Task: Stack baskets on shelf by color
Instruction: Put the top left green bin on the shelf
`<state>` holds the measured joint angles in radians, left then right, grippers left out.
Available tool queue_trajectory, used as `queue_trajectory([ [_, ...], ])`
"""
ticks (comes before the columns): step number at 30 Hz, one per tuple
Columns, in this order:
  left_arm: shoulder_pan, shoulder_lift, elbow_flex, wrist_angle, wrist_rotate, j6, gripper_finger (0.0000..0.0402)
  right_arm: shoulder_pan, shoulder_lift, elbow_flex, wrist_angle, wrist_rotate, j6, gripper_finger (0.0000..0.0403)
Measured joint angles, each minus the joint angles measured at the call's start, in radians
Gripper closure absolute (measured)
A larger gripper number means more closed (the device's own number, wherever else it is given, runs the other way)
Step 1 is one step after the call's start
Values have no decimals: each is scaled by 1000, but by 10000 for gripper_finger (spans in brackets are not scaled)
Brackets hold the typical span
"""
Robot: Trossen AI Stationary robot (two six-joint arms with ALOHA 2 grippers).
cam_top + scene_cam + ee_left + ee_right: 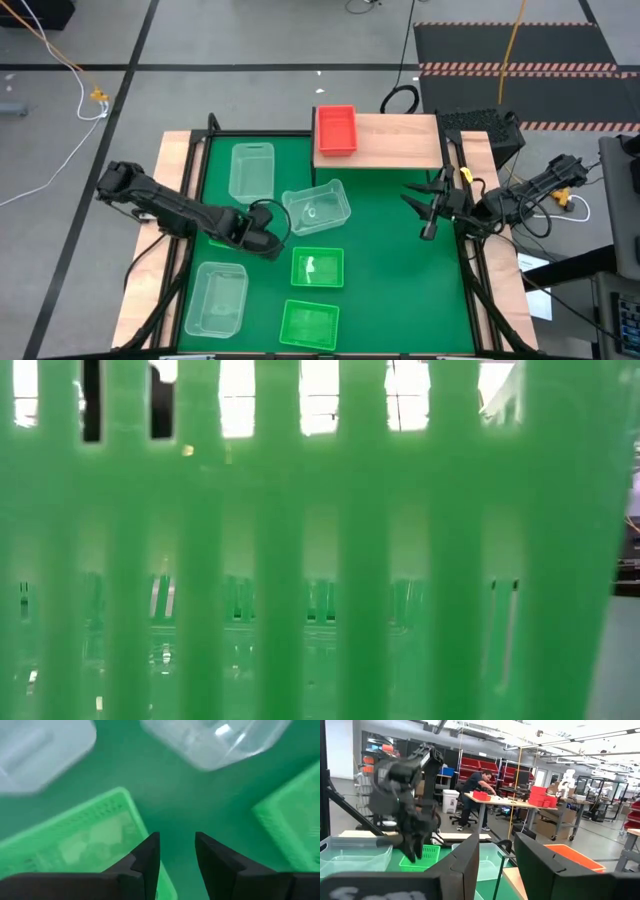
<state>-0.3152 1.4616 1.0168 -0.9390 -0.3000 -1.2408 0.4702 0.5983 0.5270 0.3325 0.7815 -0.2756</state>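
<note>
Left gripper (268, 238) lowered beside green basket (317, 267), fingers (145, 862) parted, rim straddled. Right gripper (428, 208) parked near shelf (395, 140), fingers spread.

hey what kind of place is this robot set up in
Probably a robotics lab or industrial workshop: a person works at a long workbench, red storage bins line the racks behind, and cables cross the floor.

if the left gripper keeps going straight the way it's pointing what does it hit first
Probably the bare green mat seen between its open fingers. A green basket's rim sits right beside one finger and might get clipped; a clear basket lies farther ahead.
</note>
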Motion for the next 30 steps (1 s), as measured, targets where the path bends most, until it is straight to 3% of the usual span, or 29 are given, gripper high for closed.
queue_trajectory([
  [6,46,-1,-101,65,73,-18,240,0,0,0,0,0,-9,287],
  [12,90,-1,-137,70,109,58,212,0,0,0,0,0,-14,287],
  [15,95,-1,-141,75,117,126,239,0,0,0,-7,0,-2,287],
  [22,95,-1,-141,129,150,176,384,0,1,0,-24,0,33,287],
  [30,83,-1,-104,126,233,163,376,1,1,0,-47,-1,55,287],
])
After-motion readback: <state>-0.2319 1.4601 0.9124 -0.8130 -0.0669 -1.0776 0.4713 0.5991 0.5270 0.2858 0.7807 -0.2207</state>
